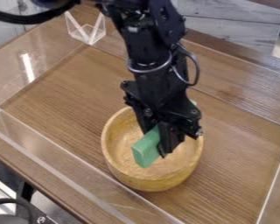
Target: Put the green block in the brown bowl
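Basically, black robot hand (164, 140) partly open, gripping a bright-green rectangular block (146, 150), right over the round light-brown wooden bowl (122, 171)

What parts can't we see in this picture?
- Bottom end of the bright-green block: unclear, in the camera view, whether it touches the wooden bowl's floor.
- Back rim of the round light-brown wooden bowl: hidden behind the black gripper.
- Black cable, top left: cut off by the picture's edge.
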Robot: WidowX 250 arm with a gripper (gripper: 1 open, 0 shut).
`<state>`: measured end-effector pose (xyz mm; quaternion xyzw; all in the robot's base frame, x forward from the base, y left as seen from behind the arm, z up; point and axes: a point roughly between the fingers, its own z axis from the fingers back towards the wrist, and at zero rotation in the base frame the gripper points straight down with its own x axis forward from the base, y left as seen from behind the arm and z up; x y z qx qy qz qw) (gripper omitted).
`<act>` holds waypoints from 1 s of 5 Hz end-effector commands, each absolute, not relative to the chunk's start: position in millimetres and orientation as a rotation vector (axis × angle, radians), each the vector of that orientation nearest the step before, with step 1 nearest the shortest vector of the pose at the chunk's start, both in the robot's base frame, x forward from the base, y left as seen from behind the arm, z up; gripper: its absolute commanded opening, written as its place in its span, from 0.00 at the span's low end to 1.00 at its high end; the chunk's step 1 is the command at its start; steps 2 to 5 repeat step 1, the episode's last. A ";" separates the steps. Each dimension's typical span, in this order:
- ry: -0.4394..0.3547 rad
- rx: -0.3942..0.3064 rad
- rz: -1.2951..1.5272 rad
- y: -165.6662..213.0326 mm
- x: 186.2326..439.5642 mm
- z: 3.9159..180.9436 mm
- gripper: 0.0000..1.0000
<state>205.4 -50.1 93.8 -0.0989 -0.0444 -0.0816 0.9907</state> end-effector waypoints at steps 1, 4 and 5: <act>-0.114 -0.204 -0.159 -48.3 210.7 97.7 0.00; -0.114 -0.204 -0.159 -48.3 210.7 97.7 0.00; -0.114 -0.204 -0.159 -48.3 210.7 97.7 0.00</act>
